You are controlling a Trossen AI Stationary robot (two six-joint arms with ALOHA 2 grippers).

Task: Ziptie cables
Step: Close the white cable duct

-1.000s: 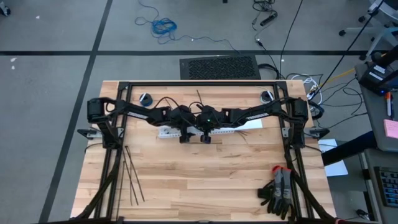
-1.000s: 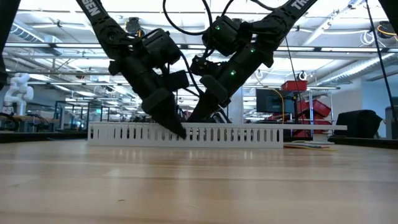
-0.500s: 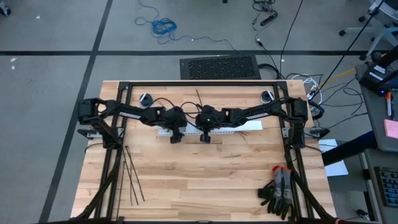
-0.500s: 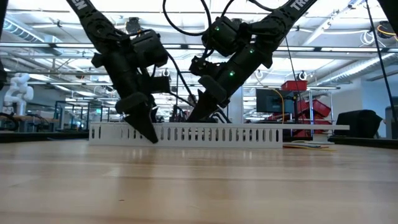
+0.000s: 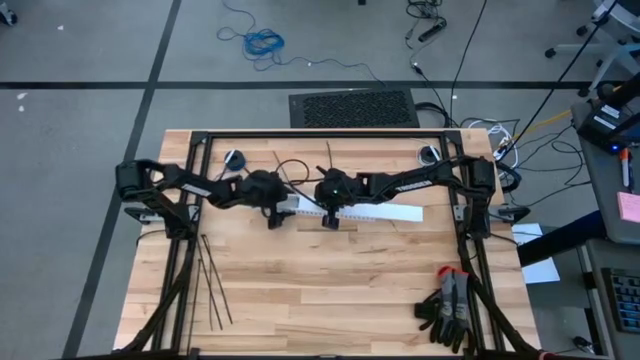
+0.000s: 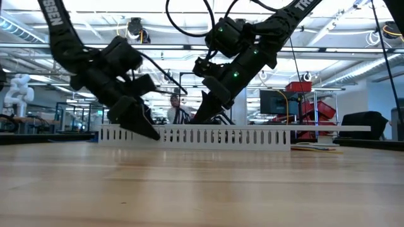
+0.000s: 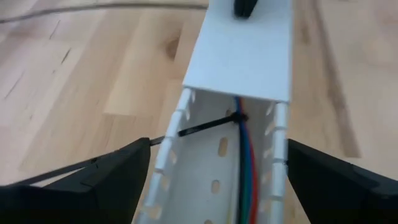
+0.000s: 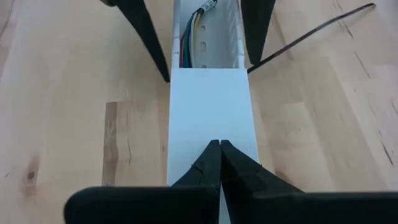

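**Both grippers at slotted duct, cables inside**

L gripper at open end of white slotted duct, fingers spread wide, one each side of duct walls; nothing gripped btwn them; in low view L gripper sits low at duct's near-left end, tip down by tabletop.

R gripper pinched fully shut, tips pressed down on duct's flat white cover; holds nothing; in high view R gripper approx mid-table, just beside L gripper.

Cables lie lengthwise inside duct channel; blue, red, green strands visible in L wrist view; run under cover; R wrist view shows cable ends in uncovered section past cover edge.

One ziptie looped around cables at cover edge, tail poking out sideways through duct wall; tail also seen over wood in R wrist view.

Spare zipties loose on table, near-left area, well apart from duct; black gloves near-right corner.
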